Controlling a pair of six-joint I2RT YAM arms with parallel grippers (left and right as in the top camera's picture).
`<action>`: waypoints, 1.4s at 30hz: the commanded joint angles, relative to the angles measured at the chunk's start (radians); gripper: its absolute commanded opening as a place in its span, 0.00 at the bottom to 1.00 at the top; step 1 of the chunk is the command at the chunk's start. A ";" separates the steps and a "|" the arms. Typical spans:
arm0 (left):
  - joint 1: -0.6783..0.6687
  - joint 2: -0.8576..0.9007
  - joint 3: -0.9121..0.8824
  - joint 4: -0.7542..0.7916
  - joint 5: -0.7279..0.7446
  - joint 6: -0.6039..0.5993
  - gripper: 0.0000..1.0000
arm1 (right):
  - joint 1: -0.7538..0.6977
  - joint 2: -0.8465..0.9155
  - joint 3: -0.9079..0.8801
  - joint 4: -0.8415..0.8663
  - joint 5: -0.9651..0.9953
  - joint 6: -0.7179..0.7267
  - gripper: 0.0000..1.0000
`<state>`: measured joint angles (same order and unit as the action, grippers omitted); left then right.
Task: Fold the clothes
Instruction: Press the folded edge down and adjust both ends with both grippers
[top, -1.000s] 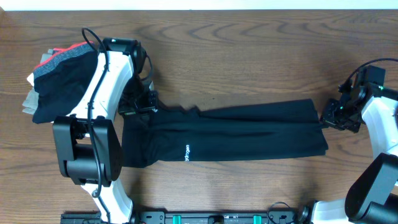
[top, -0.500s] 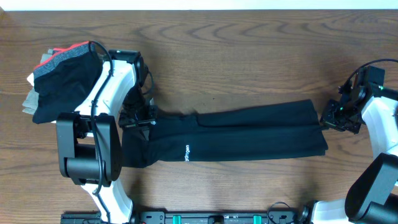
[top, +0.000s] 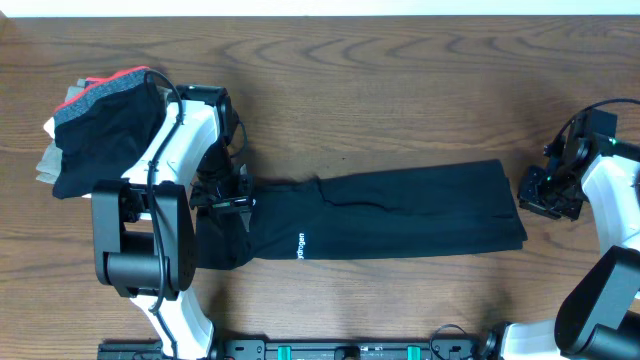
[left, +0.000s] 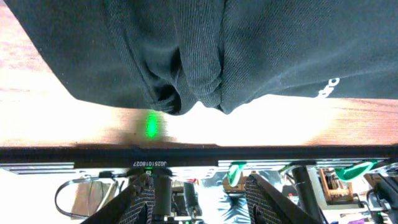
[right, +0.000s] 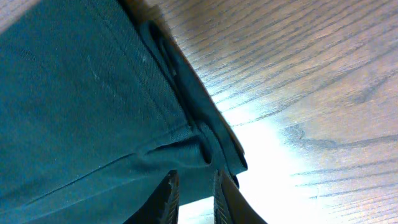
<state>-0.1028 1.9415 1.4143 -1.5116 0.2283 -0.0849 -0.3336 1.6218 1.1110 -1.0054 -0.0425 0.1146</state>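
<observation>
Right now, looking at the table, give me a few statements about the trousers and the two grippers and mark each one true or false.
1. The black trousers lie stretched out lengthwise on the table. True.
2. The white logo sits at the trousers' right end. False: it is in their left part, near the front edge.
3. The right gripper rests on the middle of the trousers. False: it is just off their right end.
4. A pile of other clothes sits at the far left of the table. True.
5. The left gripper has its fingers spread apart. True.
</observation>
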 joint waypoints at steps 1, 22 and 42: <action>0.001 -0.008 -0.003 -0.006 -0.012 -0.002 0.50 | -0.008 -0.019 0.000 0.002 0.021 0.007 0.20; -0.082 -0.007 -0.003 0.345 0.138 -0.002 0.35 | 0.029 -0.018 -0.066 0.047 -0.217 -0.062 0.09; -0.130 -0.006 -0.269 0.520 0.119 -0.003 0.36 | 0.037 -0.018 -0.212 0.245 -0.103 -0.022 0.26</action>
<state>-0.2337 1.9415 1.1988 -1.0126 0.3603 -0.0853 -0.2996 1.6207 0.9054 -0.7723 -0.1745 0.0799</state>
